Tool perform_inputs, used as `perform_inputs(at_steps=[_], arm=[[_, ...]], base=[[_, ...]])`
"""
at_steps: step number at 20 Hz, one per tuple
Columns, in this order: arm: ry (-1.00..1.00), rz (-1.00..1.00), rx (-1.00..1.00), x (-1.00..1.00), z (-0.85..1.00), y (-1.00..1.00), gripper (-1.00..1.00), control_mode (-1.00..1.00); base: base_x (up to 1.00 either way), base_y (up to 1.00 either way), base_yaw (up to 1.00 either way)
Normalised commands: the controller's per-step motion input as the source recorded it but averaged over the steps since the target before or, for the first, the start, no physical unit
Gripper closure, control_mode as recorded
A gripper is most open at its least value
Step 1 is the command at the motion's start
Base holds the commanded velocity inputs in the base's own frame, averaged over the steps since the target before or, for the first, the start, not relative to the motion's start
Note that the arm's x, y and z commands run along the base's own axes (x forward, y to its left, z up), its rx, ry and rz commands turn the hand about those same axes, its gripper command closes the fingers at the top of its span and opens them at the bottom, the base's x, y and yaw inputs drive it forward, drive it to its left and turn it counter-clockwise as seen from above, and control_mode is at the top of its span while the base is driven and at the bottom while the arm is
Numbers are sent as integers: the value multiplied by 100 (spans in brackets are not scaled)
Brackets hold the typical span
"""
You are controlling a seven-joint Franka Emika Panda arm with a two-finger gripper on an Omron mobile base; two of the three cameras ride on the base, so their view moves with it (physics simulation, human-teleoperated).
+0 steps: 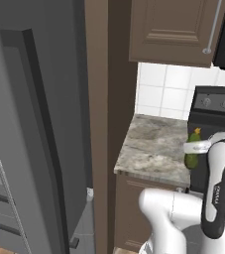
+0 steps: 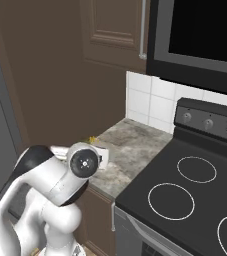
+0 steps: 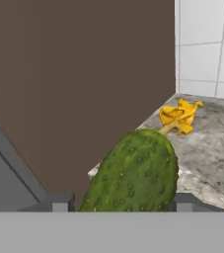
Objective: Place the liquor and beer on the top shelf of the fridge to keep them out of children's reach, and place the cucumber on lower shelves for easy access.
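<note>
Jaws were clamped on the cucumber (image 3: 133, 173), which you held above the surface (image 1: 153, 146) near its left edge away from the stove (image 2: 185, 195), its yellow flower end (image 3: 180, 116) forward.

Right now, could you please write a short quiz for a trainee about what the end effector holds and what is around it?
1. True or false: the end effector is shut on the cucumber.
2. What colour is the flower at the cucumber's tip? A) yellow B) red C) white
3. Fill in: beneath the cucumber lies the mottled grey ______, beside the black stove.

Key: 1 true. 2 A. 3 counter.
</note>
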Motion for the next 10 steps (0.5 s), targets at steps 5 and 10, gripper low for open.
perform_inputs(at_steps=[5, 10], arm=[[-6, 0, -23, -40, 18, 34, 100, -100], [-3, 0, -21, -18, 0, 36, 100, -100]], base=[[0, 0, 0], [0, 0, 0]])
